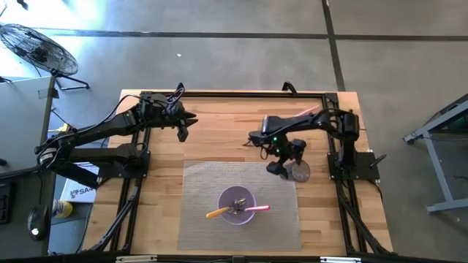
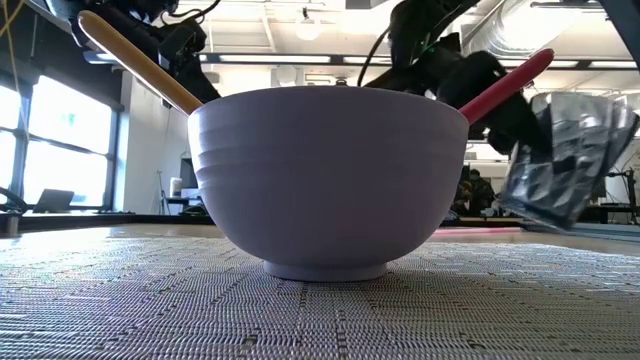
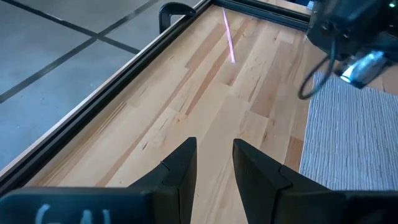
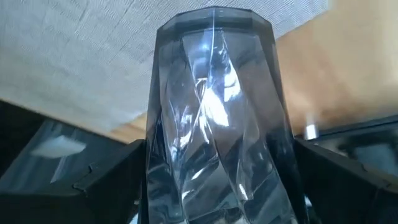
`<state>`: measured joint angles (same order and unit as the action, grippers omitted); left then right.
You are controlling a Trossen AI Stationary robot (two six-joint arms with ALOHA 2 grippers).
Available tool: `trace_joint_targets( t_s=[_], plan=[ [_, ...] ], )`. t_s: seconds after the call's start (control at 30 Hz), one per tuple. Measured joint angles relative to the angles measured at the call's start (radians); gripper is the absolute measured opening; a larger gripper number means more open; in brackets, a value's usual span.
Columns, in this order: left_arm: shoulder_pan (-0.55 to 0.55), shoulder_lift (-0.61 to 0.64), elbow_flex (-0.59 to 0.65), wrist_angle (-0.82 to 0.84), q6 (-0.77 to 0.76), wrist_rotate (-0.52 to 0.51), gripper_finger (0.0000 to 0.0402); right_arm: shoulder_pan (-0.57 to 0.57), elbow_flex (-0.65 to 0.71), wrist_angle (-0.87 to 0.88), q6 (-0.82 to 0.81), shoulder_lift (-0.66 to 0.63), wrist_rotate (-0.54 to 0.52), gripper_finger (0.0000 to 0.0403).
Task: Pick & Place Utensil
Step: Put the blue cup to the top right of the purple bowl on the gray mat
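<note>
Right hand (image 1: 284,162) grips a faceted glass (image 4: 214,118) over the woven mat's (image 1: 197,219) edge — left hand (image 3: 214,165) slightly parted, empty.

Reading off my feeds, there is little text to report. On the white box (image 1: 74,191) lying on the floor beside the table's left edge in the high view, I can make out dark letters that look like "SA", with the rest cut off. On my left gripper's (image 3: 214,163) housing in the left wrist view there are pale markings, too blurred to read.
</note>
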<state>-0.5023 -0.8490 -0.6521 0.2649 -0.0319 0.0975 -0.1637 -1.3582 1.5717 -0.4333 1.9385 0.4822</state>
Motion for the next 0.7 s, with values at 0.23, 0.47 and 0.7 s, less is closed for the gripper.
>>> trace_joint_targets(
  t_s=[0.23,0.47,0.7],
  plan=[
    [0.0,0.0,0.0,0.0,0.0,0.0,0.0101,0.047,0.001,-0.002,-0.057,0.002,0.058,0.0374],
    [0.0,0.0,0.0,0.0,0.006,0.0,0.0101,0.046,0.0,-0.049,-0.048,0.06,0.058,0.0374],
    [0.0,0.0,0.0,0.0,0.014,0.0,0.0101,0.045,-0.001,-0.053,-0.027,0.094,0.066,0.0377]
  ],
)
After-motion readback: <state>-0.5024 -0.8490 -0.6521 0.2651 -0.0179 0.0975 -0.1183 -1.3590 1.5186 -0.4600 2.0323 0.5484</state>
